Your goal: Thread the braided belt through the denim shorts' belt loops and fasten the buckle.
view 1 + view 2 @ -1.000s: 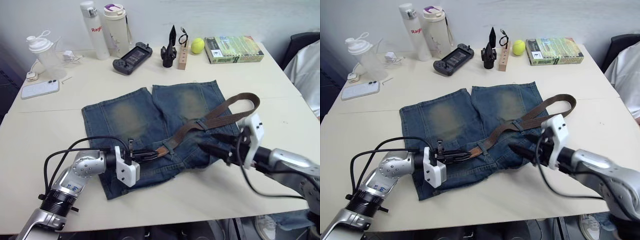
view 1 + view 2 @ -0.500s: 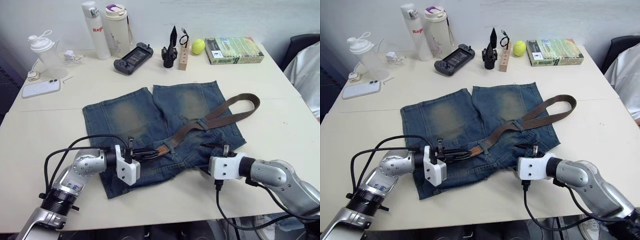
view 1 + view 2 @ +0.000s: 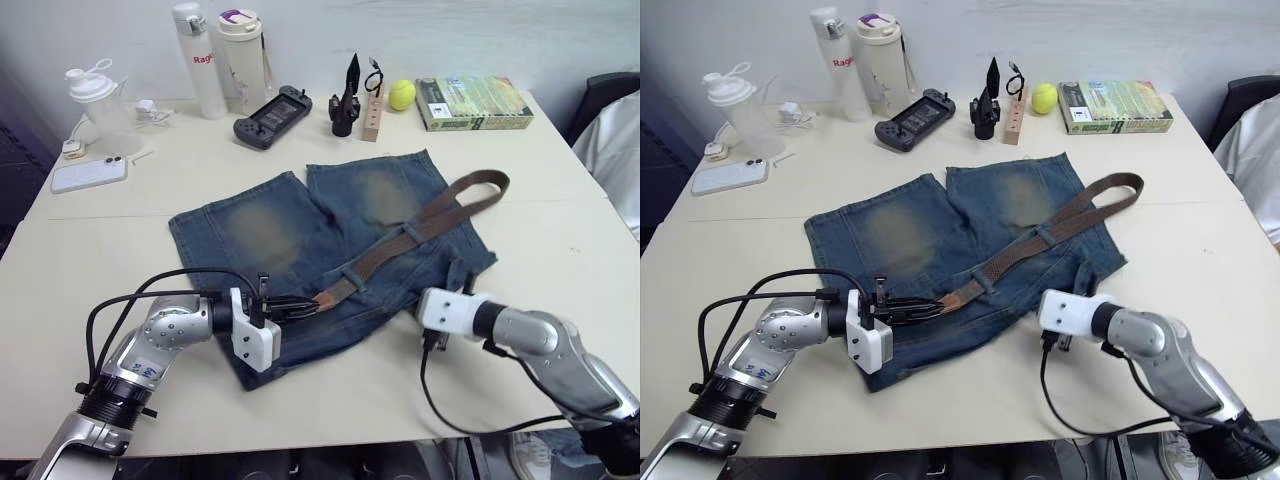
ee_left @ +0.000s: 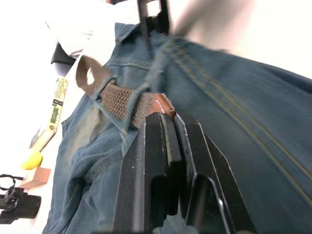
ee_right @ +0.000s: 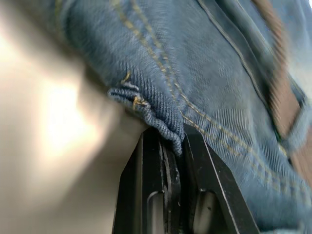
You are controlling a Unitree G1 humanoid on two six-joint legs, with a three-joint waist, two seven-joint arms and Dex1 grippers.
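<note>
The denim shorts point(image 3: 290, 230) lie flat in the middle of the table, waistband toward me. The braided belt point(image 3: 420, 228) runs diagonally across them and passes under a belt loop point(image 3: 408, 236); its far end folds back at the right. I cannot make out the buckle. My left gripper point(image 3: 310, 304) is shut on the belt's tan tip point(image 4: 163, 104) at the waistband. My right gripper point(image 5: 169, 135) is shut on the shorts' stitched edge point(image 5: 146, 108) at their near right corner, its white wrist block point(image 3: 445, 308) held above the table.
Along the table's back edge stand two bottles point(image 3: 245, 45), a shaker cup point(image 3: 95, 95), a phone point(image 3: 88, 172), a game controller point(image 3: 272, 103), a wooden block point(image 3: 375, 100), a tennis ball point(image 3: 402, 94) and a green box point(image 3: 473, 102). A person's white sleeve point(image 3: 615, 140) is at the right.
My right gripper came down from above the shorts to their near right edge and closed on the denim. The left gripper has kept its grip on the belt tip. The camera shifted slightly.
</note>
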